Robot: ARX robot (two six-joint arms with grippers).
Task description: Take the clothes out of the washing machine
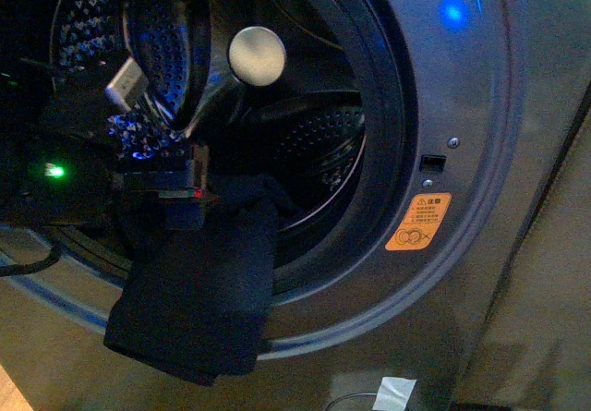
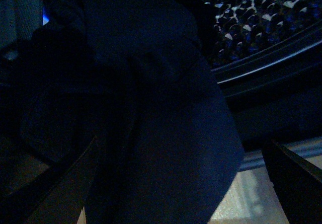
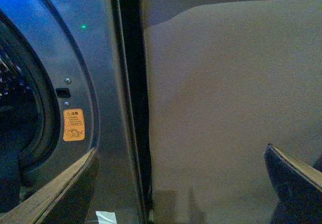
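The dark navy clothes (image 1: 199,291) hang limp out of the washing machine's (image 1: 471,134) round mouth, draped over its lower rim. The perforated steel drum (image 1: 319,143) is open behind them. My left gripper (image 1: 175,189) is at the mouth, just above the hanging cloth. In the left wrist view the clothes (image 2: 166,133) fill the space between its spread fingers (image 2: 60,183), and the left gripper (image 2: 181,189) is open. My right gripper (image 3: 176,183) is open and empty, off to the machine's right side, facing its grey front (image 3: 100,83) and the orange sticker (image 3: 73,125).
A beige panel (image 3: 226,108) stands right of the machine, with a dark gap (image 3: 132,108) between them. A blue light (image 1: 452,9) glows on the machine's front. A bit of white tape (image 1: 392,392) lies low near the floor. The orange sticker (image 1: 418,222) is right of the mouth.
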